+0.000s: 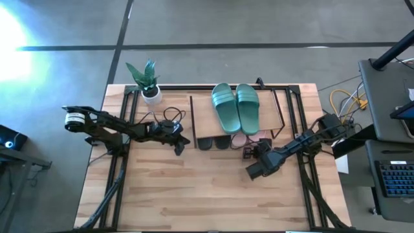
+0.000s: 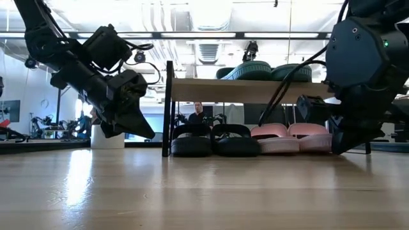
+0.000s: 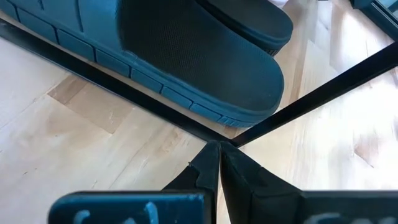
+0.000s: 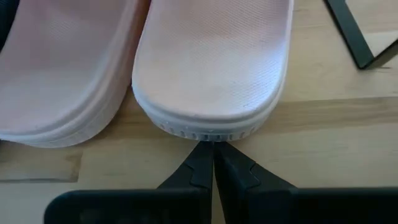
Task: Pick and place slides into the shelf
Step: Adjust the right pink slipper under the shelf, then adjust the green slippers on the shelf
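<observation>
Wooden surface: bare planks in front of the shelf, carrying everything listed here. Shelf: black-framed rack with a light top board, standing toward the far edge of the surface; all six slides appear stowed in or on it. Dark green pair: side by side on the shelf's top board. Black pair: under the board at the shelf's left end, heels at the front edge. Pale pink pair: under the board at the shelf's right end, touching each other, heels poking slightly past the front. Left gripper: just in front of the shelf's left corner, fingers pressed fully together, holding nothing, tips close to the frame bar by the black slide. Right gripper: just in front of the shelf's right end, fingers likewise shut and empty, tips almost at the pink heel. Risks, judged: the placing looks complete, so the hazard lies in withdrawal. A forward or sideways drift of the left arm could hook the thin frame and drag the shelf; the right could nudge the protruding pink slide out or askew.
</observation>
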You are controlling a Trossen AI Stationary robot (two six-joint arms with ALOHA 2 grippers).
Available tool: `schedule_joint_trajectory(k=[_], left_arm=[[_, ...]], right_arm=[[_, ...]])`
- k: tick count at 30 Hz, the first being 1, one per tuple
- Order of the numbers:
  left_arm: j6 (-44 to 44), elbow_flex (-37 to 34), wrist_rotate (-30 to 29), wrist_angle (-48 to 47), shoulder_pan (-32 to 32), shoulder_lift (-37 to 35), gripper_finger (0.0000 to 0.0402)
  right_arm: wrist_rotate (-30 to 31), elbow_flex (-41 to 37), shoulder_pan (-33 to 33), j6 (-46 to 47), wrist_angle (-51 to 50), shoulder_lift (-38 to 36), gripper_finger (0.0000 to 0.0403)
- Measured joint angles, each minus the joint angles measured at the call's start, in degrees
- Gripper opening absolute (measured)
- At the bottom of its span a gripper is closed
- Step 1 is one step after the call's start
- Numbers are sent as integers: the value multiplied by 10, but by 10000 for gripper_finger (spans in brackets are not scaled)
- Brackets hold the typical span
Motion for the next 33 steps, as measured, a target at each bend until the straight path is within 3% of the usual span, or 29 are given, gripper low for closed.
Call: schedule_joint_trajectory(k=[5, 9, 11, 14, 16, 18, 20, 24, 27, 30, 33], left_arm=[[0, 0, 24, 0, -1, 0, 0], [-3, 0, 31, 5, -7, 0, 0], [-21, 4, 63, 24, -13, -2, 0], [-72, 14, 174, 175, -36, -18, 0], [-100, 18, 190, 287, -61, -41, 0], [-102, 26, 185, 325, -73, -66, 0], [-110, 28, 170, 311, -68, -106, 0], [-117, 38, 133, 267, -30, -220, 0], [-76, 38, 52, 188, -5, -311, 0], [-55, 35, 6, 92, 1, -387, 0], [-96, 31, 5, 22, 0, -461, 0]], right_arm=[[-1, 6, 15, 8, 5, -10, 8], [-3, 29, 57, 1, 6, -24, 8], [-3, 44, 84, -19, 16, -38, 8], [23, 58, 132, -84, 95, -79, 8], [64, 57, 154, -181, 184, -113, 8], [64, 48, 155, -308, 250, -161, 8], [47, 46, 145, -379, 268, -210, 8], [84, 45, 139, -385, 252, -305, 8], [127, 45, 145, -433, 262, -357, 8], [141, 46, 146, -552, 312, -386, 8], [82, 48, 147, -754, 448, -386, 8]])
